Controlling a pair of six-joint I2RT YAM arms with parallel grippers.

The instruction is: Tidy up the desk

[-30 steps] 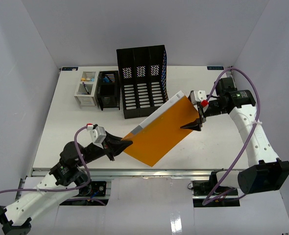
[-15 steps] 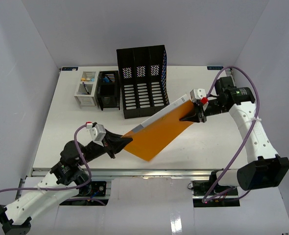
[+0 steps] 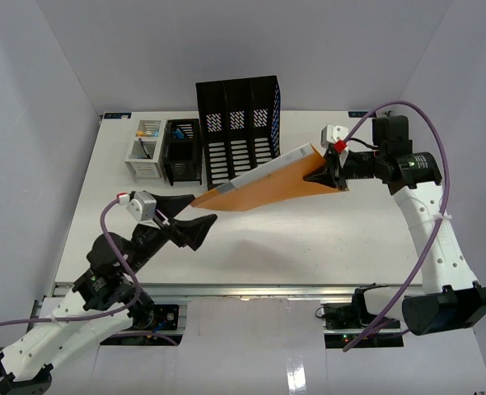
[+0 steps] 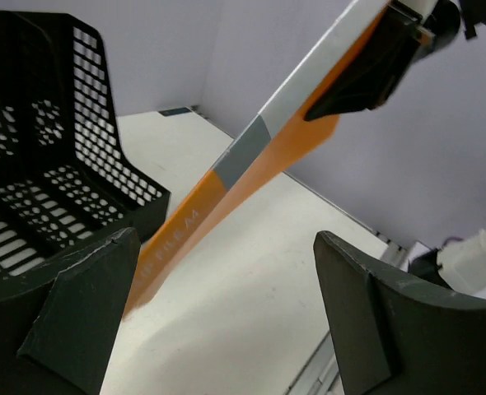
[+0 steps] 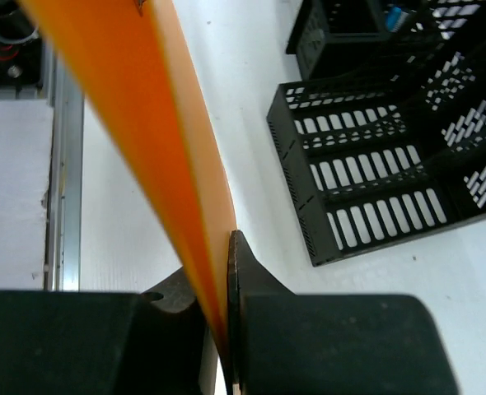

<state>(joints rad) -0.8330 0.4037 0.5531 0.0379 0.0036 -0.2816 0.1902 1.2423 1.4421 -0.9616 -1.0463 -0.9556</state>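
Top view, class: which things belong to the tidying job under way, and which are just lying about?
In the job: desk; orange folder, pinched by the right gripper; open left gripper; file rack, likely its destination.
Lying about: white caddy; black caddy.

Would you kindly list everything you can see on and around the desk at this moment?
desk: one, white, enclosed by pale grey walls.
file rack: one, black, three slots, back centre of the desk.
black organiser: one, black, just left of the rack.
white organiser: one, white, back left, small coloured items inside.
folder: one, orange with a white spine, lifted above the desk in front of the rack.
right gripper: one, black, shut on the folder's right end.
left gripper: one, black, open, near the folder's free left end.
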